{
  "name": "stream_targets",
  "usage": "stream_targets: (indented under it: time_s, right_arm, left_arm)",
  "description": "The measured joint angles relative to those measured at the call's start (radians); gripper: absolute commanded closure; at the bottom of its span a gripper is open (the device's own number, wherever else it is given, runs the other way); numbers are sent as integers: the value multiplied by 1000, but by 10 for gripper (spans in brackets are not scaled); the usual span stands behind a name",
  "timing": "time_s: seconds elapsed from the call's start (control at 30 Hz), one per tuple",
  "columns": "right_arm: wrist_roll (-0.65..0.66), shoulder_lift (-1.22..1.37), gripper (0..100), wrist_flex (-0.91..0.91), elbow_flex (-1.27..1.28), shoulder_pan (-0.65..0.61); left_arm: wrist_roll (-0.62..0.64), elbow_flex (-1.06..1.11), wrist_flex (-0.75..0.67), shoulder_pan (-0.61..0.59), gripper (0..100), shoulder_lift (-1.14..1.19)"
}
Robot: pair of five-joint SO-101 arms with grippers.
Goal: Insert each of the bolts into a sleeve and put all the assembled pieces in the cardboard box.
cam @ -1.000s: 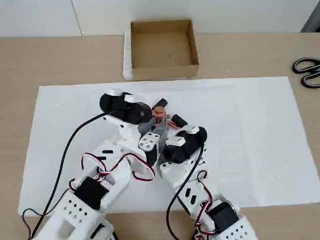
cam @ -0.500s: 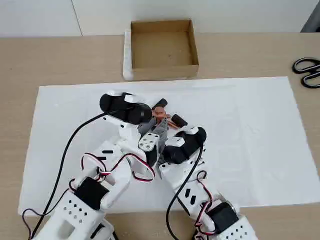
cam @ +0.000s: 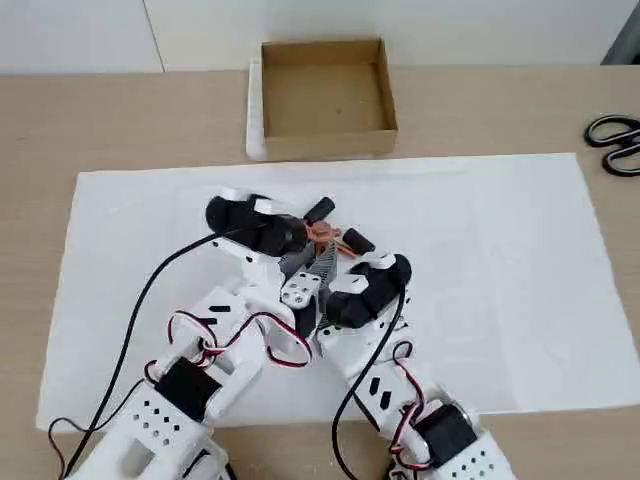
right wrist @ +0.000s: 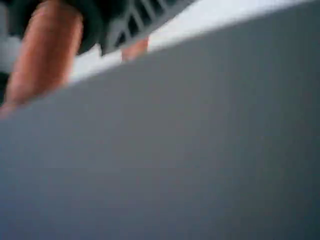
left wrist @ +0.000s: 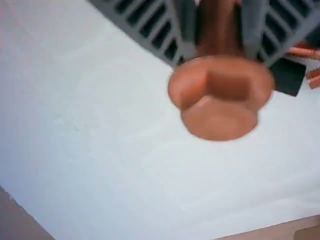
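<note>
An orange bolt (left wrist: pixel 220 97) is clamped by its shaft between the grey fingers (left wrist: pixel 145 22) of my left gripper (cam: pixel 318 240), its wide head free and just above the white paper. From above, the bolt (cam: pixel 322 232) sits where both arms meet, with one black sleeve (cam: pixel 320 209) just beyond it. Another black sleeve (cam: pixel 358 242), with orange thread showing at its end, lies at my right gripper (cam: pixel 338 258). In the right wrist view an orange shaft (right wrist: pixel 45 50) enters a black sleeve (right wrist: pixel 92 22), and a blurred grey surface hides the rest. The cardboard box (cam: pixel 385 95) stands at the back.
A white paper sheet (cam: pixel 500 260) covers the middle of the wooden table (cam: pixel 120 120). Black scissors (cam: pixel 615 145) lie at the far right edge. A white strip (cam: pixel 255 110) rests against the box's left wall. Both arms crowd the centre of the sheet.
The left arm's wrist has shifted slightly right and toward the front. The black sleeve beyond the bolt has tilted, and the bolt has moved a little with the gripper.
</note>
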Motion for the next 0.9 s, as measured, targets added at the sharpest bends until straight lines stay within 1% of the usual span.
stream_targets:
  time_s: [0.3, 0.6, 0.9]
  right_arm:
    - [0, 0, 995, 0, -2, 0]
    - [0, 2, 995, 0, 0, 0]
    - [0, 2, 995, 0, 0, 0]
  left_arm:
    - [-2, 0, 3, 0, 994, 0]
    - [-2, -40, 120, 0, 994, -2]
    - [-6, -40, 129, 2, 994, -2]
